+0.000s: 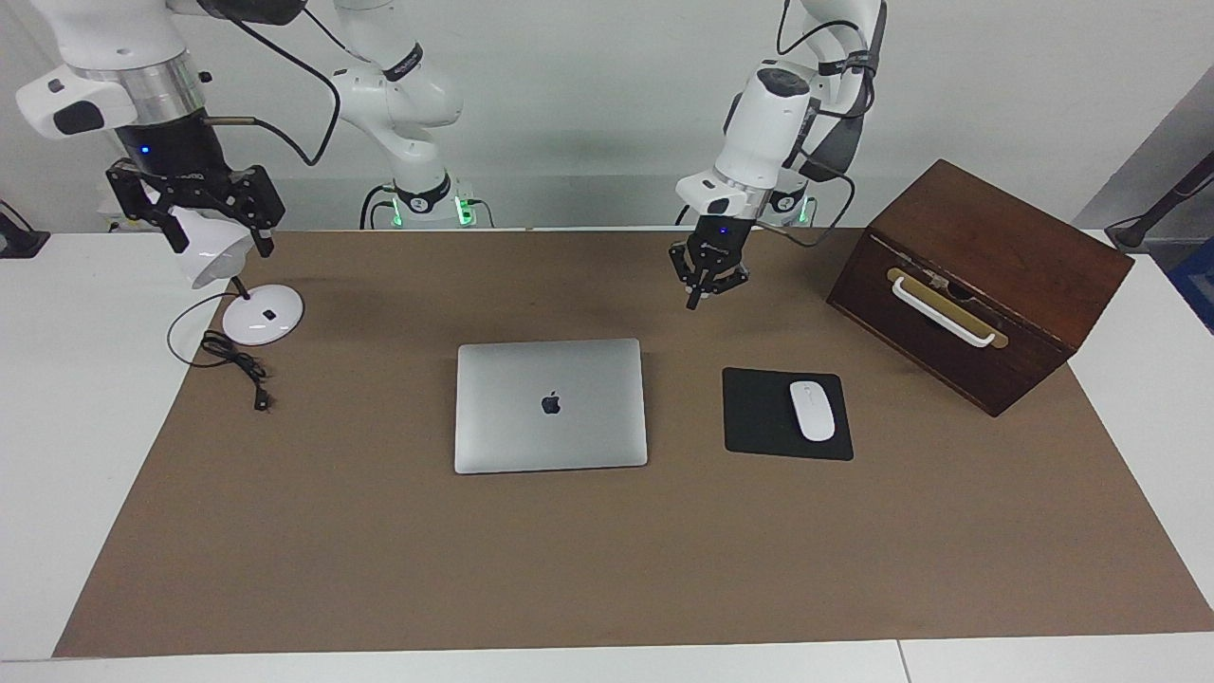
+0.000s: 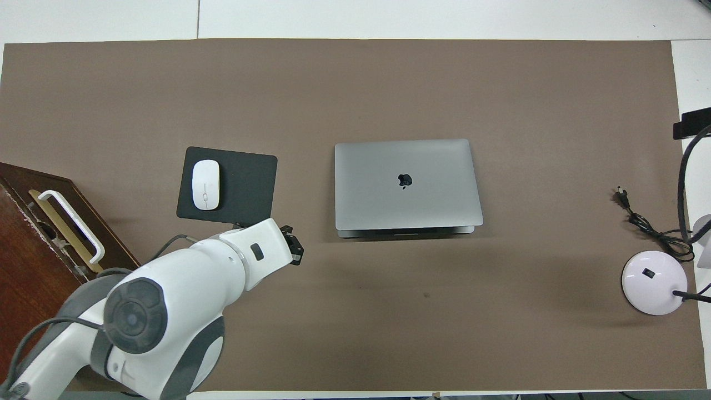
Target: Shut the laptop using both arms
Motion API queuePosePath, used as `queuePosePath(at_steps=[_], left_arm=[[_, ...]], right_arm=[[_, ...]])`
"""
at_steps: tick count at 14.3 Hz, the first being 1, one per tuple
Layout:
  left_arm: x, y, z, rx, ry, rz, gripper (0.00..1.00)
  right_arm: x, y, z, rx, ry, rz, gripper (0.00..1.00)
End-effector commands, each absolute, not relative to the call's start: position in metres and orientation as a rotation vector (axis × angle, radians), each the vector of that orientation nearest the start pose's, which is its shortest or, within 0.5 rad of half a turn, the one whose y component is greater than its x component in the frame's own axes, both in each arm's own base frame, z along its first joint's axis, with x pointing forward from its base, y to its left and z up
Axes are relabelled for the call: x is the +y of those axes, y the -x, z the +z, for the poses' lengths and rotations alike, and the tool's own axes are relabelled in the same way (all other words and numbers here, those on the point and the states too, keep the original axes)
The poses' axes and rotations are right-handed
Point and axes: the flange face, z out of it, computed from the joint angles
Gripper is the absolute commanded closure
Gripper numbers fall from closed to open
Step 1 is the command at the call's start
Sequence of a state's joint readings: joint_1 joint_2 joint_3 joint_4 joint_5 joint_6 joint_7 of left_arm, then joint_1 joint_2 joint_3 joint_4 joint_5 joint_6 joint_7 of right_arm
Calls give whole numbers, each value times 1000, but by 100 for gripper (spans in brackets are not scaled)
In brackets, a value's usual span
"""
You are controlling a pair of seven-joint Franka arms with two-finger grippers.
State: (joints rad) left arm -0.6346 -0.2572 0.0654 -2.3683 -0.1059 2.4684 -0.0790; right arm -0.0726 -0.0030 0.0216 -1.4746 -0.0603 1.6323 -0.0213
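The silver-grey laptop (image 1: 550, 405) (image 2: 408, 183) lies flat on the brown mat with its lid down and the dark logo facing up. My left gripper (image 1: 695, 302) (image 2: 294, 251) is shut on nothing. It hangs in the air over bare mat, off the laptop's corner toward the left arm's end, clear of the laptop. My right gripper (image 1: 220, 243) is open and raised over the white lamp at the right arm's end, well away from the laptop. In the overhead view only a black edge of it shows.
A black mouse pad (image 1: 763, 417) with a white mouse (image 1: 812, 410) lies beside the laptop toward the left arm's end. A dark wooden box (image 1: 986, 275) with a white handle stands past it. A white lamp base (image 1: 263, 315) and its black cable (image 1: 237, 365) sit at the right arm's end.
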Motion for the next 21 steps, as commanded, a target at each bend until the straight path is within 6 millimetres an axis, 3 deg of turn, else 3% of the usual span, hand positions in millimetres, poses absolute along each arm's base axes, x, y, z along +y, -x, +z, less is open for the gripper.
queuePosePath(at_steps=[1, 5, 8, 13, 18, 19, 20, 21], left_arm=[[-248, -426, 500, 646, 3244, -451, 100], [-212, -449, 552, 601, 3232, -389, 100], [-167, -467, 583, 569, 3208, -366, 100], [-90, -483, 609, 534, 3166, -294, 100], [-48, -490, 613, 413, 3130, -292, 100], [-43, -491, 614, 387, 3133, -295, 28], [-30, -491, 614, 349, 3133, -292, 0], [-22, -492, 615, 329, 3135, -293, 0]], right_arm=[[-35, -554, 678, -2, 3183, -275, 0], [-34, -551, 647, 0, 3185, -175, 0], [-32, -550, 636, 2, 3185, -134, 0], [-28, -547, 628, -13, 3179, -104, 0], [-25, -537, 622, -29, 3180, 27, 0], [-24, -534, 622, -36, 3179, 59, 0], [-25, -532, 623, -33, 3178, 64, 0], [-26, -532, 623, -33, 3177, 62, 0]])
